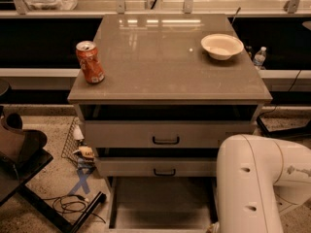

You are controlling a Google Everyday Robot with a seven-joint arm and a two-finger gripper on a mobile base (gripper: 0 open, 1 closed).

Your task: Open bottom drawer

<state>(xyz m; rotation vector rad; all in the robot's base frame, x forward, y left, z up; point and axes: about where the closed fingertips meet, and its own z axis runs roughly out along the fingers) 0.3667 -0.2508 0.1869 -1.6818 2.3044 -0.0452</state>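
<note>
The bottom drawer [160,200] stands well out from under the table [165,69]. Its open box reaches toward the camera below the middle drawer [146,168] and the top drawer [121,134], so the task looks nearly or wholly done. The pincer does not show. It sits either behind the big white arm [252,188] at the lower right or below the bottom edge, and it is shut, but whether it is clenched on nothing or grasping the handle cannot be told. From the way the arm bends down beside the drawer's right wall, the pincer is probably at the drawer's front. The drawer box would then lie just beyond it and to its left, with the slide direction straight back toward the table. The drawer front, whose long axis would lie crosswise to that slide line, is cut off by the bottom edge along with its handle, so how far out the drawer stands is unclear. Its right wall is partly covered by the arm. Far beyond the pincer, on the table, stand a soda can [90,62] to the left and a bowl [222,46] to the right, well apart.
</note>
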